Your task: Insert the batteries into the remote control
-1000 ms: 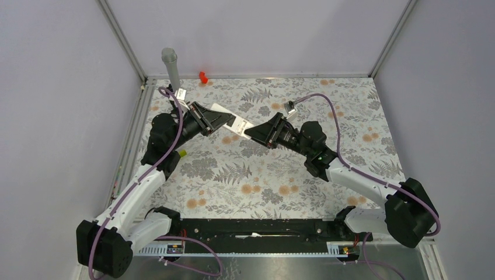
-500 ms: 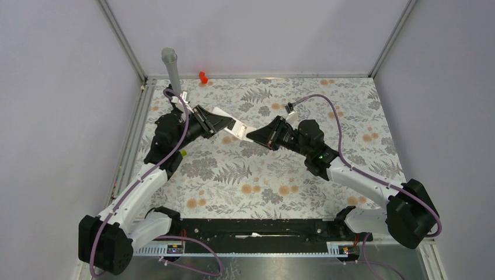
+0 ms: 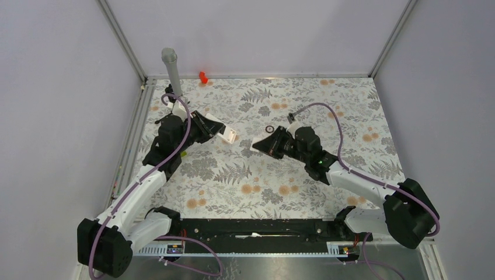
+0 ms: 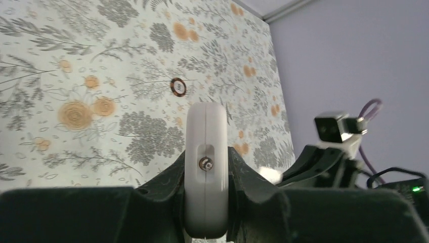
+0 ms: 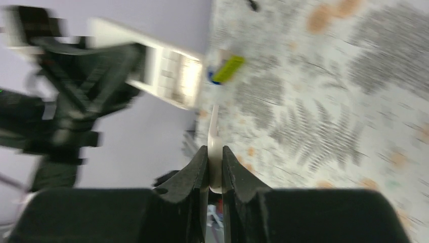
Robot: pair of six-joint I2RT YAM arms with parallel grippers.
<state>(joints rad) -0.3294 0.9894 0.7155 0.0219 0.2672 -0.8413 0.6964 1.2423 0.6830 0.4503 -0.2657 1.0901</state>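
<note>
The left gripper (image 4: 206, 157) clamps the remote control (image 4: 205, 121) end-on — the right gripper (image 5: 215, 151) (blurred view) pinches a thin white cover (image 5: 213, 126).

Left arm (image 3: 140, 186): extends from near-left base toward far left. Left tool (image 3: 215, 129): points right, jaws clamped on remote control (image 4: 206, 152). Right arm (image 3: 357, 181): extends from near-right base toward centre. Right tool (image 3: 258, 144): points left, jaws pinching thin white cover piece (image 5: 214, 147). Tools apart.
</note>
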